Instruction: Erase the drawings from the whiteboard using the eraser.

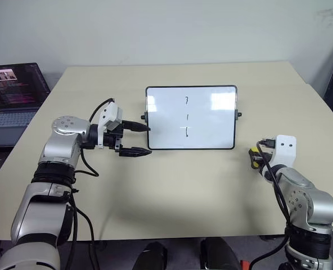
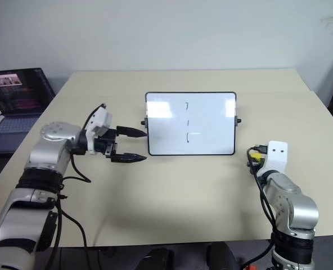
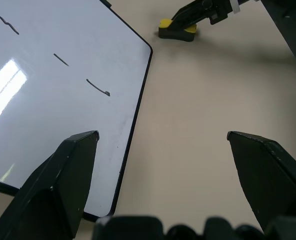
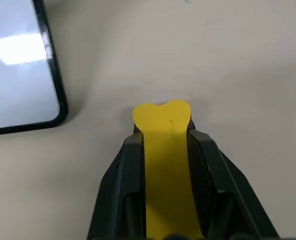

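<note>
The left gripper (image 1: pixel 136 139) is held level with its fingers spread wide apart. The right gripper (image 4: pixel 164 137) is clamped on the eraser (image 4: pixel 164 150).

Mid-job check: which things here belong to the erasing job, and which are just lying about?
Job:
whiteboard
drawings, three strokes on it
eraser, pinched in the right gripper
left gripper, open at the board's left edge

Lying about:
laptop, open beside the table

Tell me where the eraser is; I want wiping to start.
The eraser sits on the table, clamped in the right gripper, just off the whiteboard's lower right corner.
</note>
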Motion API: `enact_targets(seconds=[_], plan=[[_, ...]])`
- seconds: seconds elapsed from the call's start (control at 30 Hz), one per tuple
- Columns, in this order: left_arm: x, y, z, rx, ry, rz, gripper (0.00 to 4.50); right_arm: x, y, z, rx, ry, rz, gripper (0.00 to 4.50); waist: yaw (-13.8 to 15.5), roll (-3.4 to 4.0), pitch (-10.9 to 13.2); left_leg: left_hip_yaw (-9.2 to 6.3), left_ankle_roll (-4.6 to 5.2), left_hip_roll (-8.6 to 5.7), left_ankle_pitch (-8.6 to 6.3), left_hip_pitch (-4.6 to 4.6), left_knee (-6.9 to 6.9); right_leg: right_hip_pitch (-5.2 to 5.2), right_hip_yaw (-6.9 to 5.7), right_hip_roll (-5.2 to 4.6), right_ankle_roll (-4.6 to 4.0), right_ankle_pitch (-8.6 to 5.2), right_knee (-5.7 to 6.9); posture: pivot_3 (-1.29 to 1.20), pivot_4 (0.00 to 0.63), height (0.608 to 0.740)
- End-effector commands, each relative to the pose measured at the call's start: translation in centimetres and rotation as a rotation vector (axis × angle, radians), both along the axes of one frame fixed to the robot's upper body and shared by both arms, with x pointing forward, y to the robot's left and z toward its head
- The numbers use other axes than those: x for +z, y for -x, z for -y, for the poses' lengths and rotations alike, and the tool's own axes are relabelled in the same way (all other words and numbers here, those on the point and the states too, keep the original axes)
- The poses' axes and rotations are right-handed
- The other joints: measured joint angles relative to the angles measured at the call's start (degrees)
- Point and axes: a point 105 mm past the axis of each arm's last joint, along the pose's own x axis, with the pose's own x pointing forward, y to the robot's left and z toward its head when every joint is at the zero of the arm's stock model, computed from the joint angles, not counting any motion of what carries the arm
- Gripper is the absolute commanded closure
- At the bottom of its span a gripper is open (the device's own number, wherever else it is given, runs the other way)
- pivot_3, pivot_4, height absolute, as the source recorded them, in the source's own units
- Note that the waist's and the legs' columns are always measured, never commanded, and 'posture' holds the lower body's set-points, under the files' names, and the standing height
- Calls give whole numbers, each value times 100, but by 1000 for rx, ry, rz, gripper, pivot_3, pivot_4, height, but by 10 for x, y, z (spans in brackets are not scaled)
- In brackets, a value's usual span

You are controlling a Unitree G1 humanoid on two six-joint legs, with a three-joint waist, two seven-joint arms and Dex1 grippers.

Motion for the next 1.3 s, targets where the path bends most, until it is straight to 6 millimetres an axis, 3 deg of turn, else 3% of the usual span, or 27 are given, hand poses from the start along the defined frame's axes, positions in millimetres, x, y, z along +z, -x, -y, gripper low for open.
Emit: enact_targets(seconds=[0.03, 0.2, 0.37, 0.7, 0.83, 1.07, 1.3], plan=[[12, 1, 0, -34, -1, 43, 0, 39, -15, -4, 56, 91, 151, 3670, -27, 0, 0, 8, 1, 0, 0, 0, 1, -2, 6, 1, 3, 1, 0, 0, 150, 740], [11, -1, 1, -19, 5, 52, 0, 73, -35, -23, 155, 183, 290, 3670, -102, 0, 0, 19, 2, 10, 0, 3, 4, -4, 17, 15, 3, 3, 1, 0, 150, 740], [7, -4, 1, 15, 15, 61, 0, 93, -50, -47, 255, 233, 391, 3670, -101, -3, 0, 22, 1, 9, 0, -1, 5, -7, 21, 14, 3, 3, 0, 0, 150, 740], [0, -26, -6, 195, -10, 155, 0, 109, -67, -78, 347, 232, 485, 3670, -92, -4, -1, 18, 0, 8, 0, -2, 7, -13, 29, 13, 5, 6, 1, 0, 150, 740], [-3, -29, 11, 273, 98, 189, 0, 121, -76, -98, 395, 220, 540, 3670, -94, -4, -1, 17, -1, 8, 1, -3, 8, -17, 33, 11, 6, 7, 1, 0, 150, 740], [1, -30, 29, 366, 214, 239, 0, 128, -82, -109, 418, 212, 582, 3670, -74, -7, -3, 15, -8, 8, 5, -10, 9, -27, 39, 6, 7, 9, 1, 0, 150, 740], [13, -33, 30, 476, 286, 318, 0, 130, -84, -113, 427, 207, 601, 3670, -80, -7, -3, 18, -10, 8, 5, -9, 9, -27, 42, -5, 8, 10, 1, 0, 150, 740]])
